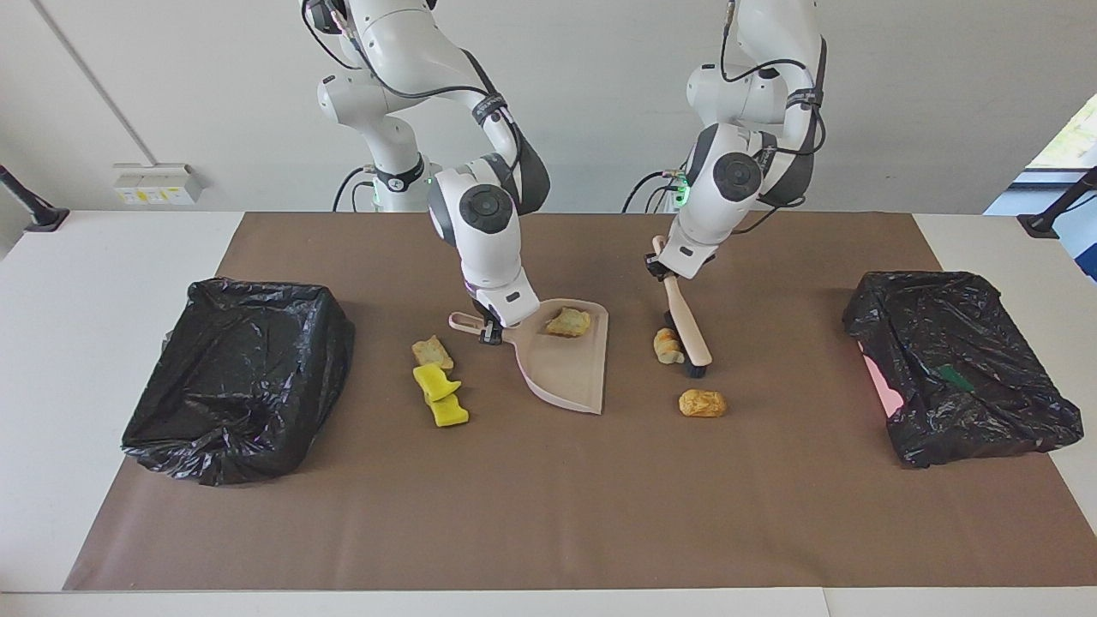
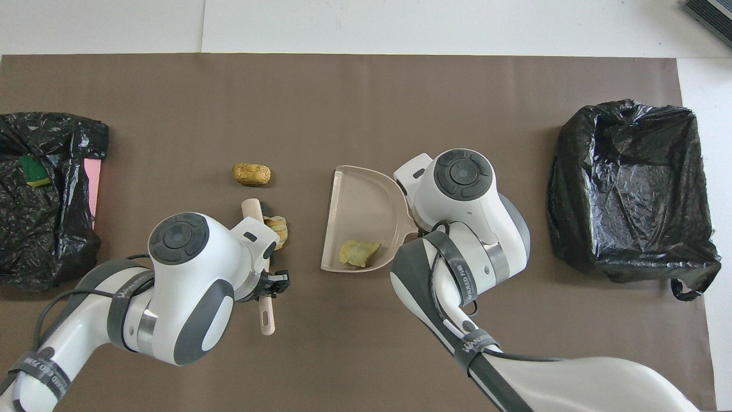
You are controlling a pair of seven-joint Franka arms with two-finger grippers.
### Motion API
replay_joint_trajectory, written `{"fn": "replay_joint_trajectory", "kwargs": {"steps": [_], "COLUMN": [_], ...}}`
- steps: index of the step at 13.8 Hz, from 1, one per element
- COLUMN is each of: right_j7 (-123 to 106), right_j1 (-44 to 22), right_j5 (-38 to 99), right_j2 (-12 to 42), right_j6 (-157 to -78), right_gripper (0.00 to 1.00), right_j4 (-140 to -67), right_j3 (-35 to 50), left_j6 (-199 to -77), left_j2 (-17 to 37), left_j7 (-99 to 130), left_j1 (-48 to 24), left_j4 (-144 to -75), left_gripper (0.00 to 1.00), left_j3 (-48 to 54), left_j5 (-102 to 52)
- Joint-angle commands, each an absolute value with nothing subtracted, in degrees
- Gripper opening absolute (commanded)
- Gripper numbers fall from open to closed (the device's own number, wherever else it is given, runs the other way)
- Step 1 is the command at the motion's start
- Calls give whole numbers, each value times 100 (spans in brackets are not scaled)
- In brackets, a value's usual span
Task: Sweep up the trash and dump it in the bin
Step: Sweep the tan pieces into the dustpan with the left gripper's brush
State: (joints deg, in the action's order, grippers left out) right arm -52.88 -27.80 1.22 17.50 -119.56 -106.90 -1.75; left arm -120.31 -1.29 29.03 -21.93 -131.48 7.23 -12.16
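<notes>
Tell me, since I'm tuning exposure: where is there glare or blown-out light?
Facing view: the window at the edge is blown out, and the black bin liners glint. Overhead view: the liner shines in patches; the brown mat is evenly lit.

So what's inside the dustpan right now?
One golden-brown scrap lies in the dustpan, near one corner of the open lip, away from the handle that the right gripper holds. The rest of the pan looks bare; nothing is hidden.

Scattered pastries (image 1: 702, 403), yellow sponges (image 1: 440, 396), one in dustpan (image 1: 576, 374)
</notes>
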Motion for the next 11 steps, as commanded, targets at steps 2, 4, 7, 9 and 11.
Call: {"fn": "replay_joint_trajectory", "kwargs": {"steps": [2, 4, 7, 9, 11], "right_j7": [-5098, -5071, -5019, -5019, -5019], "right_j1": [-2795, -2795, -2795, -2795, -2795], "right_j5": [158, 158, 158, 158, 167], "right_j2": [1652, 1652, 1644, 1644, 1644], "right_j6": [-11971, -11945, -11944, -11936, -11909], "right_gripper": [0, 0, 0, 0, 0], "right_j4": [-10863, -10863, -10863, -10863, -10863], "right_j3": [-132, -132, -132, -123, -132], "left_j6": [-12515, -12489, -12489, -12481, -12446], "left_j2": [193, 211, 220, 482, 816], "left_j7": [2490, 2382, 2364, 2390, 2452], "left_j1": [-2715, -2969, -3164, -3391, -3410], "left_j4": [-12842, -12727, -12665, -12106, -11446], "left_gripper": [0, 0, 0, 0, 0], "left_j3": [668, 668, 703, 729, 729], "left_j5": [-1766, -2064, -2109, -2179, -2180]}}
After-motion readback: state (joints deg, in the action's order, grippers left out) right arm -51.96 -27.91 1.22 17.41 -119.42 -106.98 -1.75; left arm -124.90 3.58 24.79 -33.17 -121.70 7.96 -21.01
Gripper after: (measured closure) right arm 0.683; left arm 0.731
